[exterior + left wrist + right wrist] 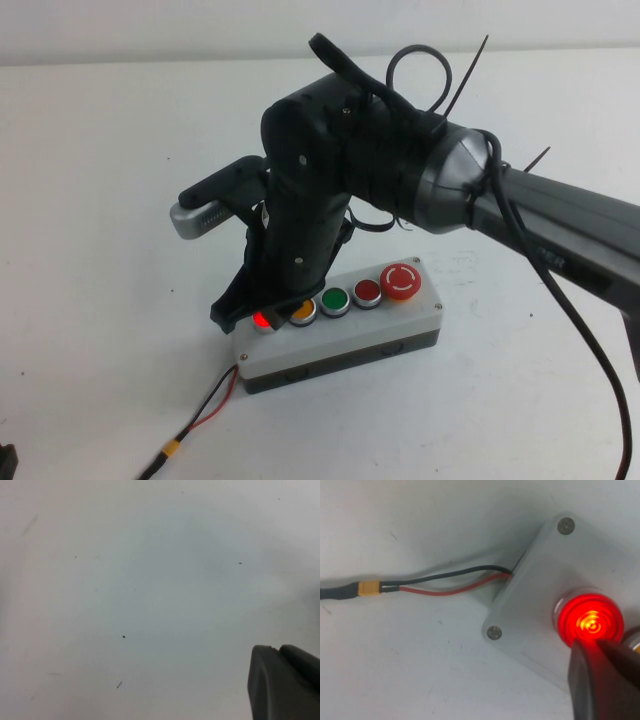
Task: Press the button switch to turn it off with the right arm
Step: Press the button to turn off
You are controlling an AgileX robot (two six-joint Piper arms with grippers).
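Note:
The button switch [260, 319] glows bright red at the left end of the grey box's [335, 347] row. The right arm [450, 180] reaches in from the right and bends down over it. My right gripper [243, 312] is shut, and its tips rest on the lit button's edge. In the right wrist view the glowing button [590, 619] sits on the box's lid [535, 595], and the closed tips of the right gripper [596, 645] overlap its near rim. My left gripper [274, 650] is shut over bare white table, away from the box.
Along the row stand a yellow button [304, 312], a green one [334, 300], a dark red one [367, 292] and a large red mushroom button [402, 281]. Red and black wires [215, 400] run from the box to a yellow connector [172, 452].

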